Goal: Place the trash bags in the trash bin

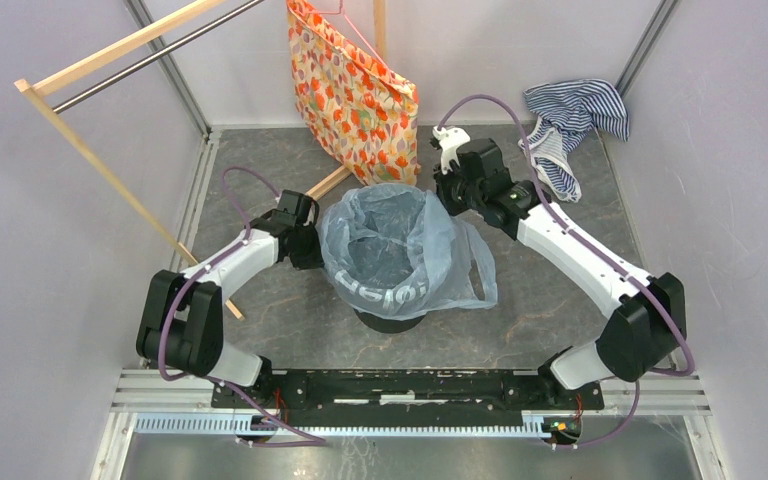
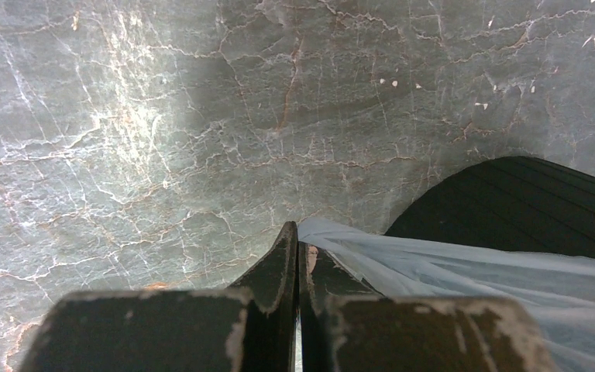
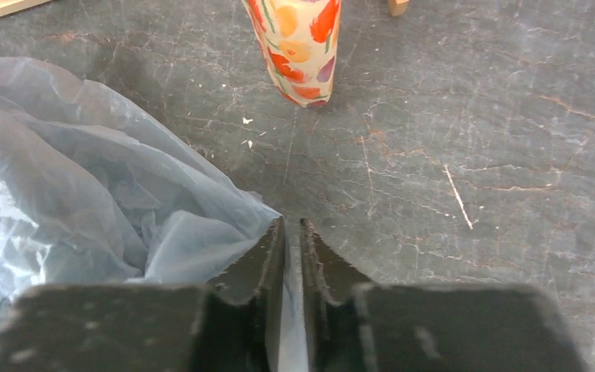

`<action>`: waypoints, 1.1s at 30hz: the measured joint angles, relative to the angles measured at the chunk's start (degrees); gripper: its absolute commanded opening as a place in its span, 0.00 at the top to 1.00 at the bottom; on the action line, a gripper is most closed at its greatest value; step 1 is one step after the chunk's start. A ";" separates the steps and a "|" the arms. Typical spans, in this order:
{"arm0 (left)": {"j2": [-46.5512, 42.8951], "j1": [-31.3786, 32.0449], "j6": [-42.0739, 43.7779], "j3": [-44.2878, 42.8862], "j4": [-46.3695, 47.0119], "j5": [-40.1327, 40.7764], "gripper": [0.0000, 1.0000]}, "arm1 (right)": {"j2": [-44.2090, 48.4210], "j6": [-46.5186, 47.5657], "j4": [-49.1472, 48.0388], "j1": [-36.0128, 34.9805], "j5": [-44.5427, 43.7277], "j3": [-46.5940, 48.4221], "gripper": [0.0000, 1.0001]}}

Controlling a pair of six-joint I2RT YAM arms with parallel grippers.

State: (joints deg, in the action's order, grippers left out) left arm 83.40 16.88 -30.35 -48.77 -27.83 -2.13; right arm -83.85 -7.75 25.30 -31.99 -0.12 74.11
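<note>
The pale-blue translucent trash bag (image 1: 400, 250) is spread open over the mouth of the black trash bin (image 1: 390, 322), with one handle loop hanging down the right side. At the bin's left rim my left gripper (image 1: 308, 243) is shut on the bag's edge; the left wrist view shows film (image 2: 465, 267) pinched at the gripper (image 2: 298, 232), beside the bin wall (image 2: 527, 201). My right gripper (image 1: 447, 195) is at the far right rim. Its jaws (image 3: 293, 225) stand slightly apart with a strip of bag film (image 3: 85, 194) lying in the narrow gap.
An orange floral fabric bag (image 1: 350, 90) hangs just behind the bin, its lower corner (image 3: 298, 46) ahead of the right gripper. A blue-white striped cloth (image 1: 570, 125) lies at the back right. A wooden rack (image 1: 110, 170) leans at the left.
</note>
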 measured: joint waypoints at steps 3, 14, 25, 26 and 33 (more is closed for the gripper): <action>-0.50 0.00 -0.28 0.50 0.24 0.04 0.98 | 2.82 -0.76 0.07 0.90 -1.42 -0.24 0.37; -1.09 0.00 -0.39 0.68 0.98 0.02 0.98 | 24.41 -3.50 2.95 5.42 -3.93 -11.65 0.29; -1.09 0.00 -0.39 0.68 1.40 -0.17 0.98 | 37.48 -8.94 5.64 5.44 1.66 -26.53 0.40; -1.09 0.00 -0.39 0.68 1.40 -0.42 0.98 | 37.57 -9.22 5.49 5.44 2.19 -27.43 0.45; -1.07 0.00 -0.39 0.68 1.40 -1.03 0.98 | 36.85 -10.91 3.82 5.44 3.67 -32.98 0.85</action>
State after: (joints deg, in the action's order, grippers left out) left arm 82.32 16.88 -30.74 -48.10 -26.44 -3.16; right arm -47.00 -18.65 29.12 -26.55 3.55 41.12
